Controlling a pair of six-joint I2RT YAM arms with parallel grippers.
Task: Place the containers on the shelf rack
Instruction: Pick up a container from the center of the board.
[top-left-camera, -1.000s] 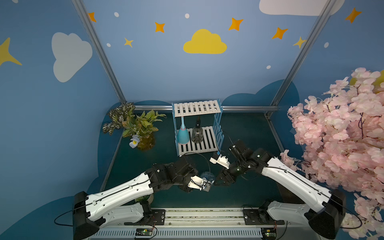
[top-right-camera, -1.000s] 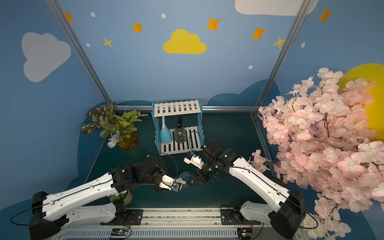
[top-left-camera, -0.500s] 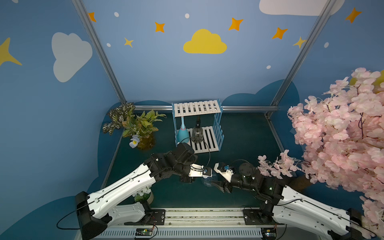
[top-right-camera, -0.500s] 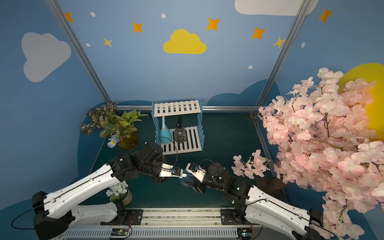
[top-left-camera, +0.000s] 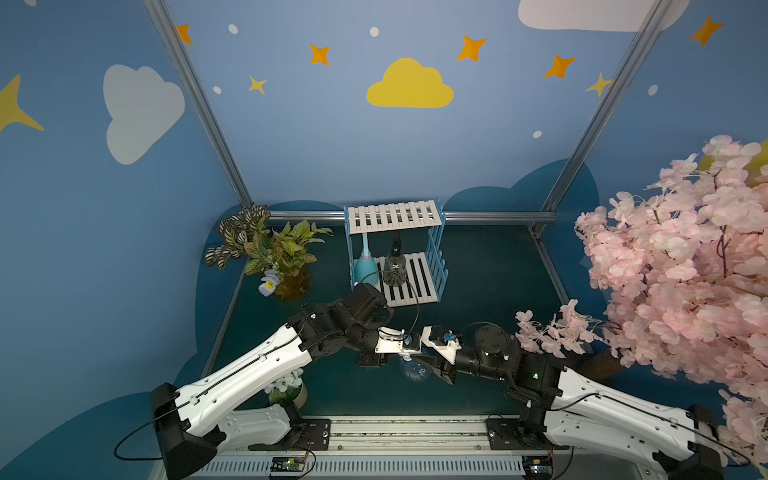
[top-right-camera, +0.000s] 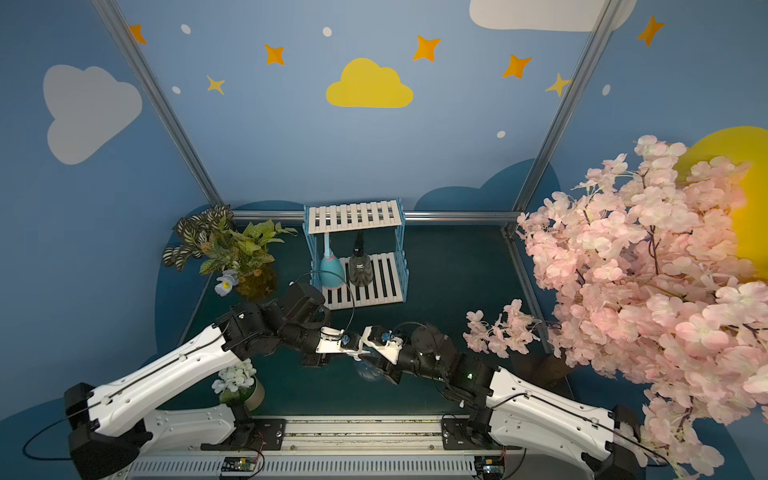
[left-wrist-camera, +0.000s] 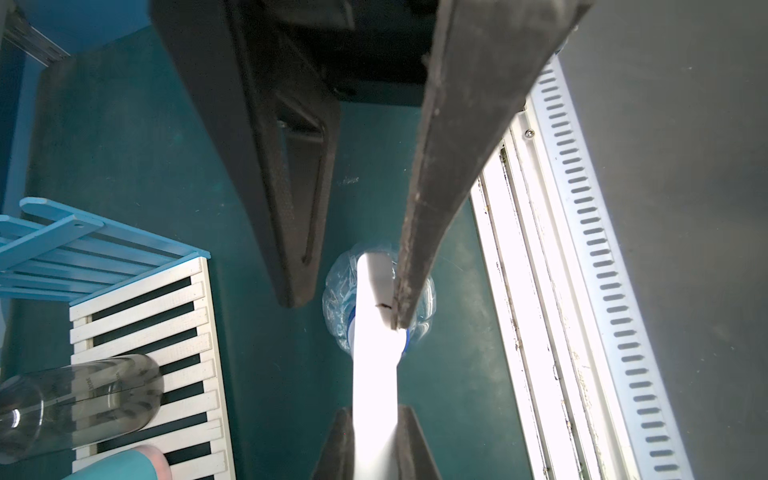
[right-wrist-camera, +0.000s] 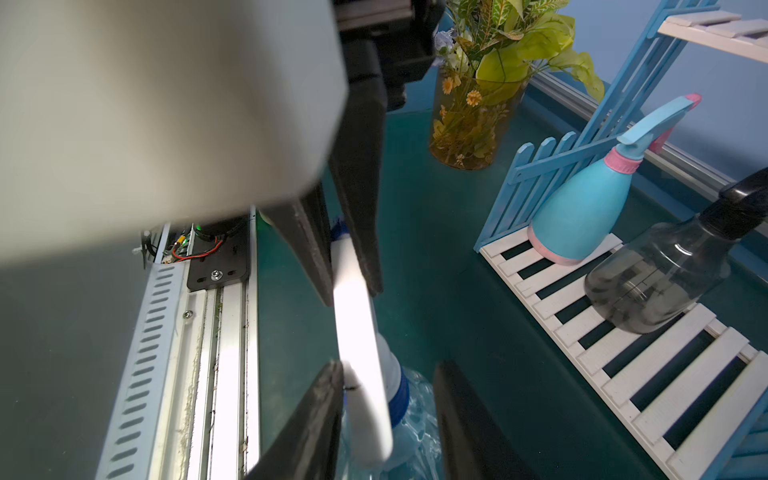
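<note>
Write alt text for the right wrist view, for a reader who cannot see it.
The left gripper pinches the white nozzle of a clear spray bottle, while the right gripper stands open around its neck. A light blue bottle and a smoky black bottle stand on the lower shelf of the shelf rack, with a potted plant nearby.

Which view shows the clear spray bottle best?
Right wrist: the clear spray bottle shows its white nozzle, blue collar and shoulder close up. Left wrist looks down it end-on. In both top views it is small and mostly covered.
</note>
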